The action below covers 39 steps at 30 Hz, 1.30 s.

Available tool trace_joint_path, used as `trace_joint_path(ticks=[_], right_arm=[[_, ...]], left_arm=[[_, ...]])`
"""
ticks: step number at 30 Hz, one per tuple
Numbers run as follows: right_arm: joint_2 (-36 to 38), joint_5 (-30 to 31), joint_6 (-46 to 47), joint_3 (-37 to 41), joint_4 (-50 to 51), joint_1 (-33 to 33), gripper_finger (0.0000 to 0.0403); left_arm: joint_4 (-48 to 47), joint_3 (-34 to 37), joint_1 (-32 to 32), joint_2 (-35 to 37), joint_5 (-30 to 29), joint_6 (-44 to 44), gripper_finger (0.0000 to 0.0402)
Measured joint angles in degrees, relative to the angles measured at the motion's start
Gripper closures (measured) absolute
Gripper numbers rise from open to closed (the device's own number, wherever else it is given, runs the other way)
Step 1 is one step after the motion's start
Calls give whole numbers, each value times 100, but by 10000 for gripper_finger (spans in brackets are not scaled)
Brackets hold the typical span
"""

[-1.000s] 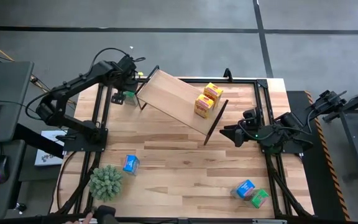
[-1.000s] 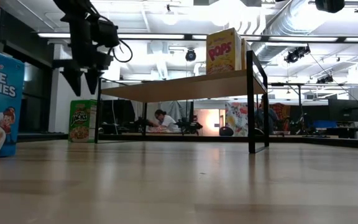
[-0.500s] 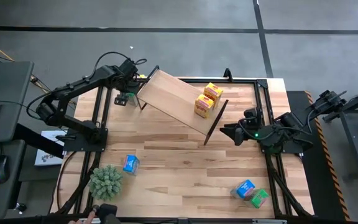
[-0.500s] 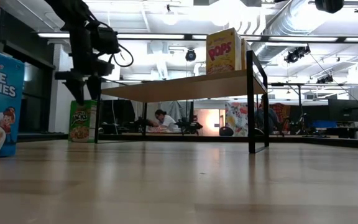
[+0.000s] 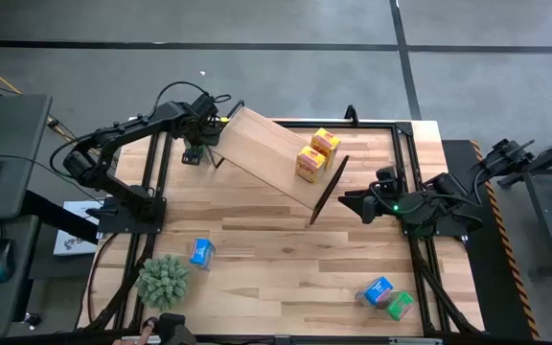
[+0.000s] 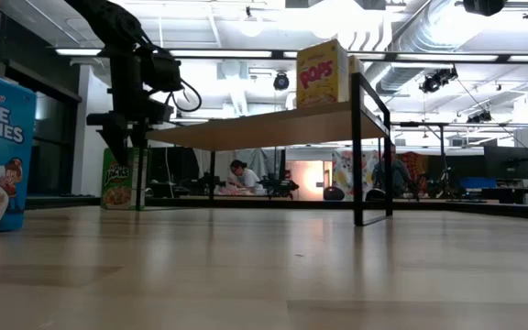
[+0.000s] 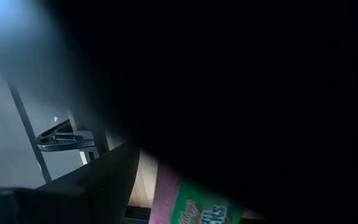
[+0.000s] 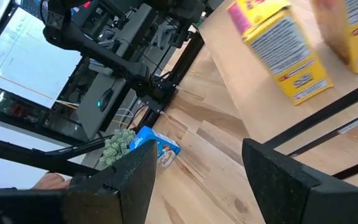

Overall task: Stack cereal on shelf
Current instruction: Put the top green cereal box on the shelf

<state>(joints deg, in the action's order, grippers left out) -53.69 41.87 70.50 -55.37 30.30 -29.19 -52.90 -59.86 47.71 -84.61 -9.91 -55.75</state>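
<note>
The shelf (image 5: 266, 153) lies slantwise across the far half of the table, its plank (image 6: 264, 124) on black legs. Two yellow cereal boxes (image 5: 325, 142) (image 5: 308, 163) stand on its right part. A green cereal box (image 6: 122, 183) stands on the table by the shelf's left end, hidden from above by my left gripper (image 5: 195, 153). That gripper (image 6: 124, 147) is open and points down, with its fingers at the box's top. My right gripper (image 5: 345, 201) is open and level, just right of the shelf's right frame end. My left gripper comes from above at the top of the green box (image 7: 194, 208). One finger (image 7: 92, 186) shows beside it, and the rest is dark. I cannot tell whether the fingers touch the box, which stands upright on the table.
A blue box (image 5: 200, 252) and the fuzzy green plant ball (image 5: 164, 278) sit near-left. A blue box (image 5: 379, 289) and a green box (image 5: 401, 305) lie near-right. A person's hand (image 8: 48, 180) shows at the table's near edge. Bare tabletop (image 5: 286, 259) lies in the middle.
My left gripper has come down over the green box, ending with its fingers at the box's top. The shelf's right end, with the two yellow boxes on it, has shifted slightly toward the table's left, while its left end has stayed about where it was.
</note>
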Motion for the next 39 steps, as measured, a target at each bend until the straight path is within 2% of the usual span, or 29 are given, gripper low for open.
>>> trace_joint_path(ticks=[7, 16, 20, 23, 29, 35, 39], right_arm=[[0, 0, -1, -1, -2, 2, 174], [0, 0, -4, 0, 0, 1, 174], [0, 0, -4, 0, 5, 0, 174], [0, 0, -4, 0, 5, 0, 174], [0, 4, -50, 0, 5, 0, 174], [0, 17, -50, 0, 3, 2, 174], [-2, 48, -50, -1, 3, 1, 174]], left_arm=[[-20, 4, -16, -8, -122, -135, 136], [-52, 20, -20, 133, -195, -133, 251], [-39, 20, -20, 361, -317, -134, 285], [-28, 20, -25, 579, -604, -133, 291], [48, 20, -25, 1091, -1609, 44, 276], [51, -5, -105, 1768, -2547, 795, 276], [41, -348, -375, 2196, -2999, 1051, 277]])
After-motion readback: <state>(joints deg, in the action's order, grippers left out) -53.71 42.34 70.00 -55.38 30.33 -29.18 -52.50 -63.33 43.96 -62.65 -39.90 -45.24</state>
